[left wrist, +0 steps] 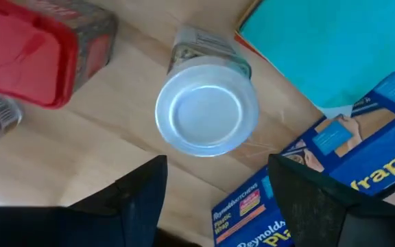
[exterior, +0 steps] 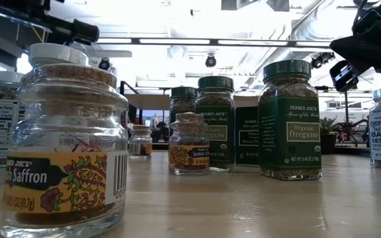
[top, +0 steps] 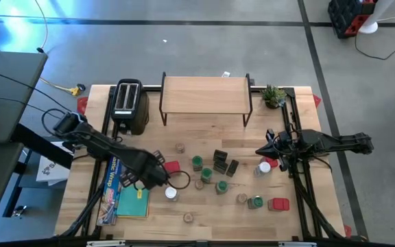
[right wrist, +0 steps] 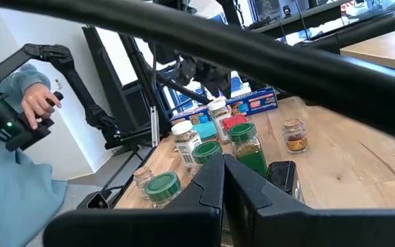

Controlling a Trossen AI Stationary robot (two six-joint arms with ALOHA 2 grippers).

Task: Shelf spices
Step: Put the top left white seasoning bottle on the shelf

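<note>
Two grippers: one apiece.
Left gripper (left wrist: 214, 189): fingers spread, poised over white-lidded jar (left wrist: 206, 114).
Right gripper (right wrist: 223, 180): fingers pressed together, empty.
Shelf (top: 205, 94): bare.

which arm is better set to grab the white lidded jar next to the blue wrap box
Left. The left gripper hangs open right over the white-lidded jar; the right gripper is across the table, fingers together.
</note>
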